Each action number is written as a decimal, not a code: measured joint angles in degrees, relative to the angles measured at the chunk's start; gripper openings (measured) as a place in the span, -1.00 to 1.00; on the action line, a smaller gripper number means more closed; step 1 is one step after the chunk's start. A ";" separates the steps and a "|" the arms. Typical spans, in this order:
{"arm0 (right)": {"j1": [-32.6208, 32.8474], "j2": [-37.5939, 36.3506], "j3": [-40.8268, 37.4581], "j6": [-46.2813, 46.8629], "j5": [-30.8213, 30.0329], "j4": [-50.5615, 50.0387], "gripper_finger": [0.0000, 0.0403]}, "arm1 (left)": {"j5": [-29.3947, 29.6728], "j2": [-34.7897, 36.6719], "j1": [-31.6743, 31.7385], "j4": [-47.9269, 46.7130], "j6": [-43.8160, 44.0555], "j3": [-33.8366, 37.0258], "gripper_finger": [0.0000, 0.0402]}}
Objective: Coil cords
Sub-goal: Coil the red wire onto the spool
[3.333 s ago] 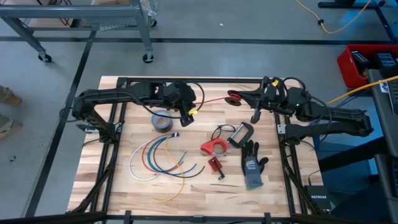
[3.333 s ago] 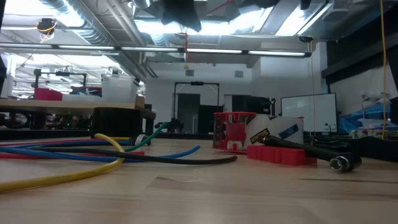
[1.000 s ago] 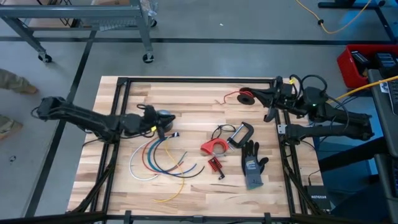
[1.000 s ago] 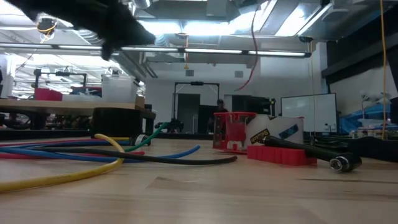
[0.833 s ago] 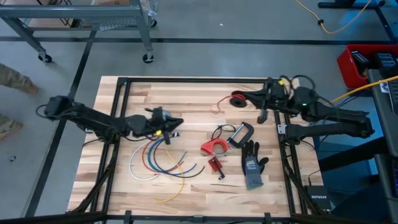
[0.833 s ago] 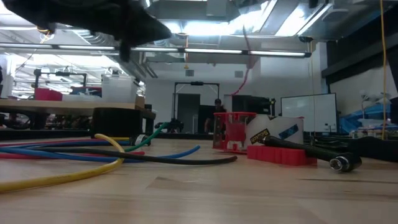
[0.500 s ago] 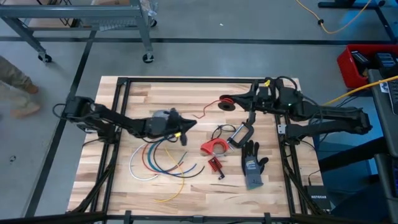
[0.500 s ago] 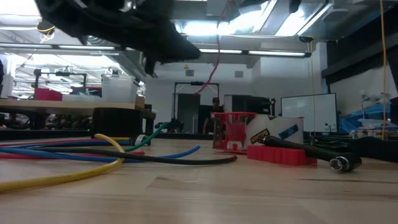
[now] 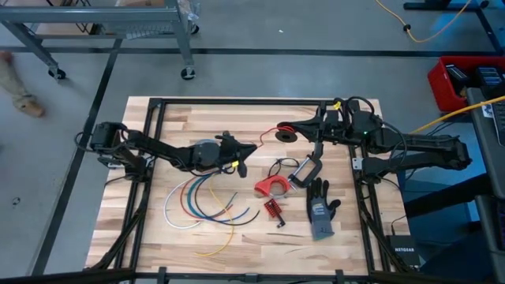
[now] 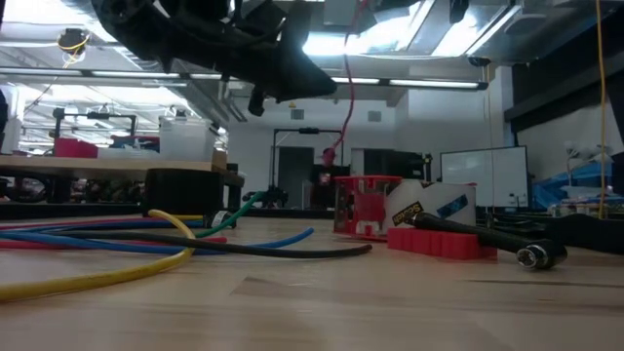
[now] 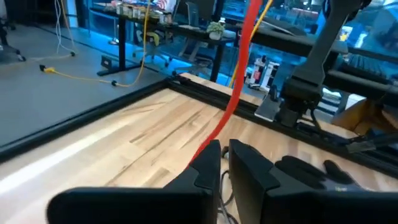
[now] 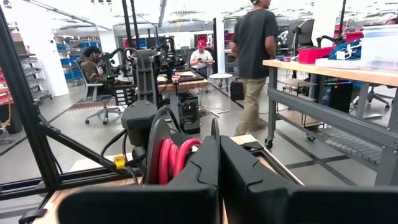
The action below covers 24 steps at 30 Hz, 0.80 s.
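From above, the right pincer [image 9: 295,129] is over the far side of the counter [image 9: 173,118], clenched on the coiled part of the red cord [image 9: 282,132]. A loose length of that cord trails toward the left pincer [image 9: 243,151], which reaches in from the left past a grey tape roll [image 9: 203,145]. The other cords [image 9: 197,201] (white, blue, red, green, yellow) lie in nested arcs on the near left of the counter. A red clamp [image 9: 271,187] and a glove [image 9: 319,209] sit to their right.

At counter height, the left pincer [image 10: 292,78] hangs high. The red cord [image 10: 346,88] drops from above just beside it, its end dangling clear of the counter [image 10: 341,302]. The loose cords [image 10: 117,244] lie flat at the left.

From the left wrist, the red cord [image 11: 239,68] runs down to the left pincer [image 11: 224,155]; whether it is grasped I cannot tell.

From the right wrist, the right pincer [image 12: 219,149] is clamped tight, with loops of the red cord [image 12: 173,158] beside it and a person [image 12: 255,50] standing beyond.
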<state>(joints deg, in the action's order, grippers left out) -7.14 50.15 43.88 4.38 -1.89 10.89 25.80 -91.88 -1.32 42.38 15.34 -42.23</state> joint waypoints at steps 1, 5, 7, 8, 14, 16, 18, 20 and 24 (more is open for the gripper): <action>0.00 0.00 0.00 0.00 0.00 -0.01 -0.98 | -0.01 0.00 0.02 -0.56 1.06 -0.03 -0.83; 0.00 0.00 0.00 0.00 0.00 -0.01 -0.98 | -0.06 -0.07 0.28 -2.12 6.25 -0.01 -0.59; 0.00 0.00 0.00 0.00 0.00 -0.03 -0.98 | -0.02 -0.02 0.31 -1.98 6.74 -0.03 -0.46; 0.00 0.00 0.00 0.00 0.00 -0.03 -0.98 | -0.02 -0.02 0.28 -2.01 6.03 -0.03 -0.40; 0.00 0.00 0.00 0.00 0.00 1.66 -0.98 | -0.13 0.03 0.17 -1.32 -2.48 -0.03 -0.27; -0.01 -0.02 0.02 0.00 0.00 2.81 -0.98 | -0.12 -0.02 0.20 -1.33 -4.05 -0.03 -0.26; -0.02 -0.02 0.02 0.00 0.00 3.33 -0.98 | -0.08 0.00 0.20 -0.92 -5.74 -0.03 -0.27; 0.00 0.05 0.02 0.00 0.00 4.09 -0.98 | -0.07 0.00 0.20 -0.84 -7.40 -0.03 -0.30; 0.00 1.50 0.07 0.02 0.00 6.21 -0.98 | -0.10 0.00 0.24 0.50 -9.72 -0.03 -0.38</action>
<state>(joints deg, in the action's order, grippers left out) -7.14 51.65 43.94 4.40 -1.89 17.09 25.70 -91.88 -1.08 42.87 5.62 -42.26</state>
